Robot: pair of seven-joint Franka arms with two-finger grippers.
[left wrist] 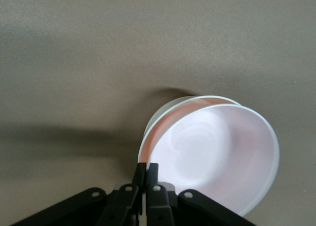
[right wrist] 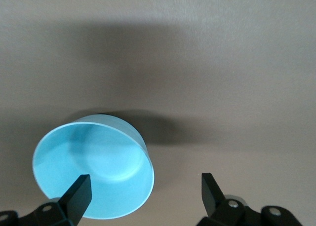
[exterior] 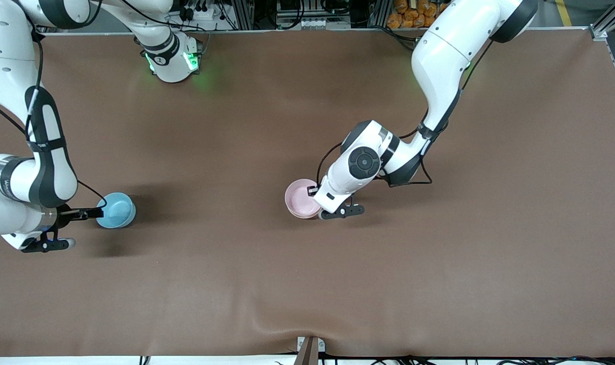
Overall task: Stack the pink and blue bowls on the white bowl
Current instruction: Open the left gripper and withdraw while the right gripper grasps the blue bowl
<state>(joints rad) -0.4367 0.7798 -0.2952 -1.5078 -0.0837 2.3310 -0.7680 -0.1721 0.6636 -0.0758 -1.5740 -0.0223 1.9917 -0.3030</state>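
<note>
The left end effector point(exterior: 321, 203) is low at the middle of the brown bench point(exterior: 439, 263), its fingers point(left wrist: 146, 179) pressed together on the rim of the pink bowl point(exterior: 301, 198). In the left wrist view the pink bowl point(left wrist: 217, 157) sits tilted inside a second pale bowl, the white bowl point(left wrist: 165, 112), of which only a strip of rim and wall shows under it; from the front view the white bowl cannot be made out at all. The blue bowl point(exterior: 116, 210) is well apart from that pair, toward the right arm's end of the bench, upright and on its own. The right end effector point(exterior: 71, 229) is beside it with its fingers wide apart: one finger point(right wrist: 78, 192) crosses over the rim of the blue bowl point(right wrist: 94, 167), while the other stands over bare bench, so nothing is clamped. Whether that finger touches the rim cannot be told. Dark shadows of the arms lie across the bench near each bowl. The stretch of bench between the blue bowl and the pink bowl holds no other object, and the left arm's wrist and cable hang over the pink bowl's edge on the side toward the left arm's end.
</note>
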